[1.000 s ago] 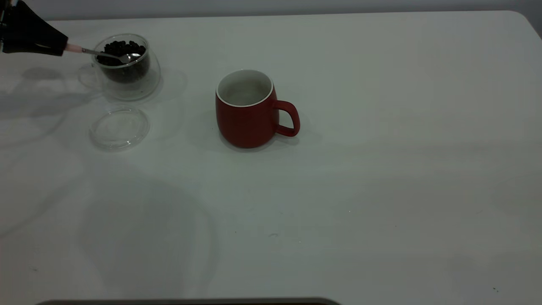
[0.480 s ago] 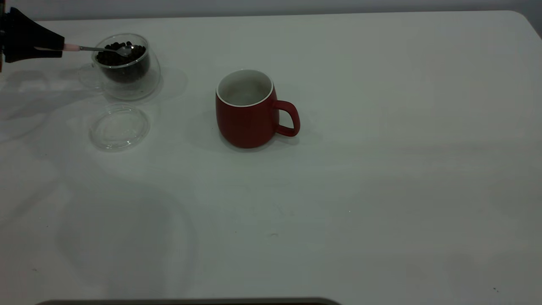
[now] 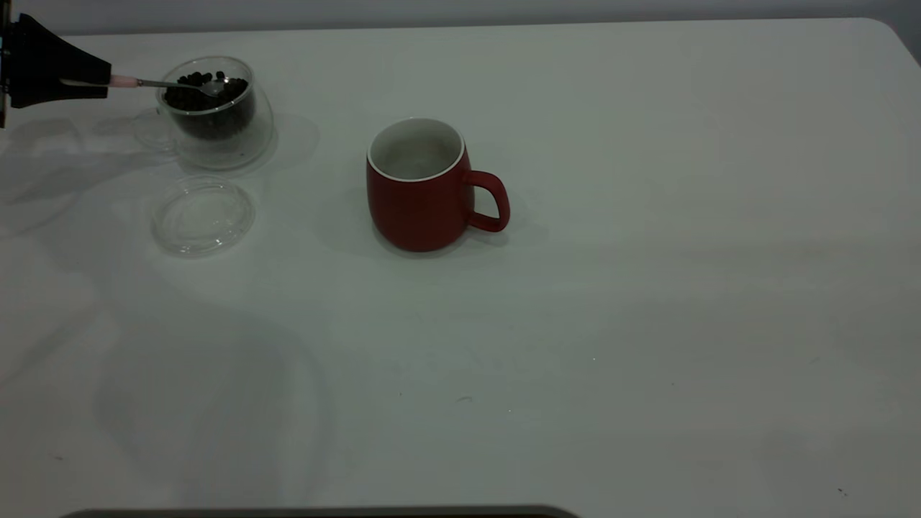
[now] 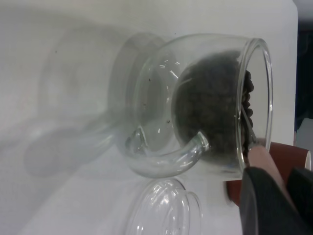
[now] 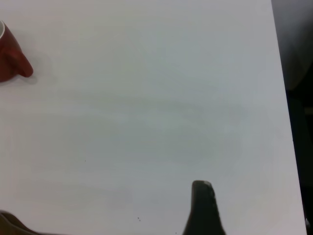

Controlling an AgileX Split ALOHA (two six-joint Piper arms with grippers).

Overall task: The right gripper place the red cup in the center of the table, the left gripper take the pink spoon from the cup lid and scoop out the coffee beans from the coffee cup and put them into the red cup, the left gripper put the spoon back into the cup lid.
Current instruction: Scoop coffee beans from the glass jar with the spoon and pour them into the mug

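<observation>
White table (image 3: 647, 288) with a rounded far corner at the exterior view's right, a few tiny dark specks toward its near edge, and soft grey shadows across its left half; a plain pale wall runs behind the far edge, and a dark strip lies along the near edge. Red cup (image 3: 421, 188) stands upright near the table's centre, white interior empty, handle pointing toward the view's right. Coffee cup (image 3: 216, 111), clear glass, stands at the far left, well apart from the red cup, holding the coffee beans (image 3: 209, 101). Cup lid (image 3: 203, 216) lies flat on the table just in front of the coffee cup, with nothing on it. Left gripper (image 3: 101, 80), black, enters from the left edge and grips the pale handle of the pink spoon (image 3: 169, 84); the stem runs roughly level over the glass rim, and the metal bowl sits at the top of the bean heap. Right gripper (image 5: 205, 208) is held over bare table away from the red cup; only one dark finger shows, so its opening cannot be told.
</observation>
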